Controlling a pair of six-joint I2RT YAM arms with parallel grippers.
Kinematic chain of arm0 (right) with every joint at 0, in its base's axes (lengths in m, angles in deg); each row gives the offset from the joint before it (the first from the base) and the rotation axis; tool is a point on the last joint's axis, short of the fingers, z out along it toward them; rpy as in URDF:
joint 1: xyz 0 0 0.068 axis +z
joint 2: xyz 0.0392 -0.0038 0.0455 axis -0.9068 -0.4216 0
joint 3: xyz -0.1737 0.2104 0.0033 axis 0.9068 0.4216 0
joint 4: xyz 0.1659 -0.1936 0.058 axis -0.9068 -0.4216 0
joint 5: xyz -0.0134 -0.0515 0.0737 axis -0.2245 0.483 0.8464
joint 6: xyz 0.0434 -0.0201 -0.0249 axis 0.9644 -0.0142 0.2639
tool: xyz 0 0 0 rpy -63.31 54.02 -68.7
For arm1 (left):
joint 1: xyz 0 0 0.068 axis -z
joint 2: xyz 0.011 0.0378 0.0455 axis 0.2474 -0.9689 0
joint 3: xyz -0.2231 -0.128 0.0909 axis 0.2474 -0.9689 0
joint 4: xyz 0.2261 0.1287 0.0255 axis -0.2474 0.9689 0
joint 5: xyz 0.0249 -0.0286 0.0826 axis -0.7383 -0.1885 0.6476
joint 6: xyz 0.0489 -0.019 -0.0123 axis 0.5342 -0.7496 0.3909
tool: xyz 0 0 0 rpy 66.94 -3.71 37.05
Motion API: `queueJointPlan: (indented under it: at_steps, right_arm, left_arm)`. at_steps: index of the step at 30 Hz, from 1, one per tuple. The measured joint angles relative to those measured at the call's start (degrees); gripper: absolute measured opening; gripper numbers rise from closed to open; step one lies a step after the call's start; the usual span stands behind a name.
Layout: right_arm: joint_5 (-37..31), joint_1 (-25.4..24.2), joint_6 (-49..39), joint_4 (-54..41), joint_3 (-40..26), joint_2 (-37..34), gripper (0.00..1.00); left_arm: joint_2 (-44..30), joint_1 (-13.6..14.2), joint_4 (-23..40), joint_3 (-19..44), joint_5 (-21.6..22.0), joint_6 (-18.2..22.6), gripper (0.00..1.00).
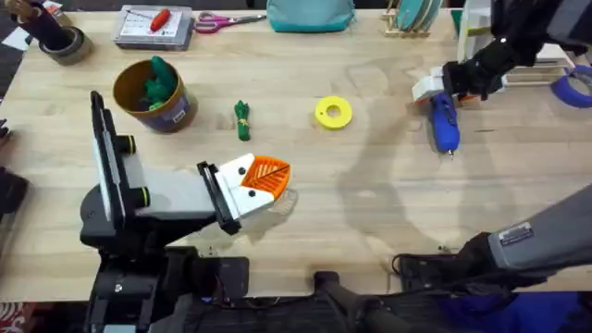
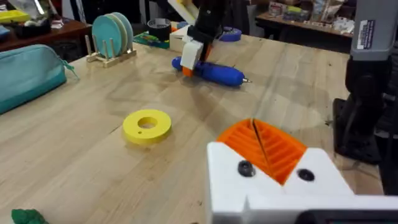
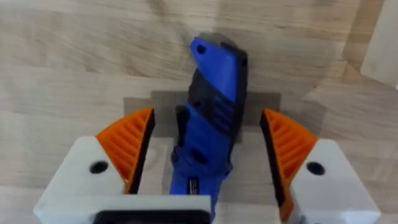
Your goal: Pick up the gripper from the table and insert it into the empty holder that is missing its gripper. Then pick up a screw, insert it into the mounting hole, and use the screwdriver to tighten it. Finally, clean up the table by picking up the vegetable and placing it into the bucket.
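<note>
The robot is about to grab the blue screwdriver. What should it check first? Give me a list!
1. Right gripper fingers open: ok, the orange pads stand wide apart.
2. The screwdriver sits between the fingers: ok, with a gap on each side in the right wrist view.
3. Screwdriver lying flat on the table: ok.
4. Metal tip free of clutter: ok, bare wood around it in the left wrist view.
5. Left gripper out of the way: ok, it is far across the table with its pads together.
6. Screw already in the mounting hole: cannot tell.
</note>
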Motion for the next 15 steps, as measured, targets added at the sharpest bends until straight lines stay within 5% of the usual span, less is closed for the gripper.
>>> queueJointPlan:
  at_steps: [15]
  right_arm:
    - [-0.5, 0.0, 0.0, 1.9, -0.6, -2.9, 0.902]
  left_arm:
    - [0.0, 0.0, 0.0, 0.0, 0.0, 0.0, 0.007]
